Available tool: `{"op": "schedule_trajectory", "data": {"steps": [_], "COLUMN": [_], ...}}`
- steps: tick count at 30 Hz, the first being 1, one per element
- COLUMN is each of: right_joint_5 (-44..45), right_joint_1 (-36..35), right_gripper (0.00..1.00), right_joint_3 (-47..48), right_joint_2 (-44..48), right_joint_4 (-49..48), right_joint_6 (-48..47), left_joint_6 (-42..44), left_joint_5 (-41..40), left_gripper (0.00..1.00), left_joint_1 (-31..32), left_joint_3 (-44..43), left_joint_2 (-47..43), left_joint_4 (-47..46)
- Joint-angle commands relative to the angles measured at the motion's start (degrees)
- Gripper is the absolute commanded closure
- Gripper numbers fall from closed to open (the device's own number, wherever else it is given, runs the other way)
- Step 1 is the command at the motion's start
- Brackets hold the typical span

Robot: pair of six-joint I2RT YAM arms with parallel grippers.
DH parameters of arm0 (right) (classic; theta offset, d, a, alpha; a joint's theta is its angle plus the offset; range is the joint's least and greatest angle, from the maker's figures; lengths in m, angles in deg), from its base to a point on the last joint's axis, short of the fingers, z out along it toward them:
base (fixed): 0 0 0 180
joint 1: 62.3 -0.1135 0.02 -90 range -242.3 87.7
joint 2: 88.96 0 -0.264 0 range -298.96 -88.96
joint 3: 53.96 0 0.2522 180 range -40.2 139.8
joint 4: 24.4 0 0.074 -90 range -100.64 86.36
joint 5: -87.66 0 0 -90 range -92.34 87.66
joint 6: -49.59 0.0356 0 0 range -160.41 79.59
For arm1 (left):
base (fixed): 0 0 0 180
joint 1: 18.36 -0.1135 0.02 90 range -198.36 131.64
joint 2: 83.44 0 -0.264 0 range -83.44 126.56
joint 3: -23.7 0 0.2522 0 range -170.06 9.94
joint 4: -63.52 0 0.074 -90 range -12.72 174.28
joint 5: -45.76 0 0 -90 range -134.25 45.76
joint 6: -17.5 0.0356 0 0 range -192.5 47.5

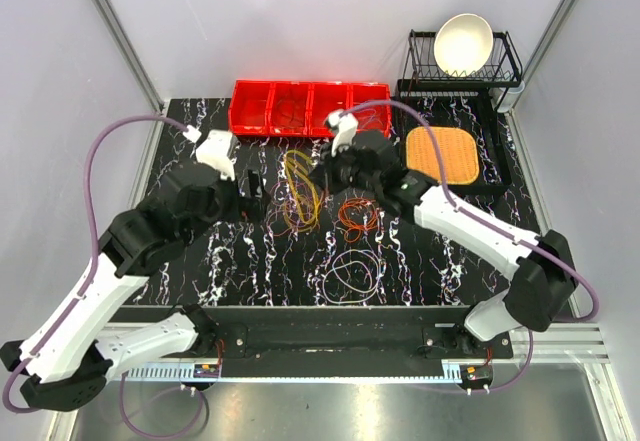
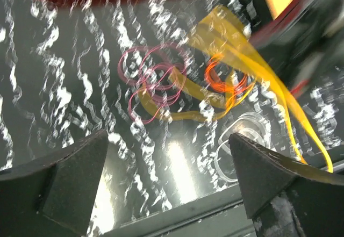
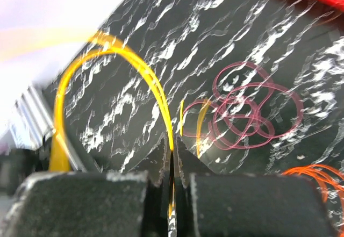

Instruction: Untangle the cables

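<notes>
Over on the left of the table [image 1: 250, 271], the left gripper [image 2: 167, 140] hangs high just beside the cables, its fingers [image 2: 59, 178] spread wide apart with nothing between them. Right next to it, around the middle of the table, sits the tangle: the yellow cable [image 1: 299, 173] in long loops, running toward the back edge, with the pink cable [image 3: 247, 108] coiled in small rings against it. Whether those two are actually hooked together, I can't tell. Now the right gripper [image 3: 172, 164]: fingers [image 3: 236, 205] pressed together, clamped on a strand of the yellow cable, which arcs up and away from the tips in a tall bow. Just to the right of the tangle, the orange cable [image 1: 357, 219] lies bunched on the table, and the white cable [image 1: 350, 273] rests in a loose oval nearer the front edge, apart from the rest. Red bins [image 1: 310, 108] line the back edge. At the right edge, an orange mat [image 1: 442, 151] lies in a black tray [image 1: 500, 166], and behind it a rack [image 1: 505, 61] holds a white bowl [image 1: 463, 41].
</notes>
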Motion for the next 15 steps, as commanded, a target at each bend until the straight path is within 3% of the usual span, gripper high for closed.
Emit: {"op": "schedule_trajectory", "data": {"steps": [1,5,15], "right_joint_5": [4.3,8.2,10.0], "right_joint_1": [3.2,4.2,9.4], "right_gripper": [1.0,1.0,1.0], "right_joint_3": [9.2,16.3,33.8], "right_joint_2": [2.1,-2.3,-13.2], "right_joint_4": [3.6,9.2,13.1], "right_joint_6": [2.6,1.2,-0.2], "left_joint_6": [-4.4,-6.4,-7.9], "left_joint_5": [-3.6,-5.6,-8.0], "left_gripper": [0.01,0.01,0.01], "left_joint_1": [-0.2,-0.2,-0.2], "left_joint_3": [6.0,14.3,23.2], "left_joint_2": [-3.9,-8.7,-15.6], "left_joint_4": [0.3,0.3,-2.0]}}
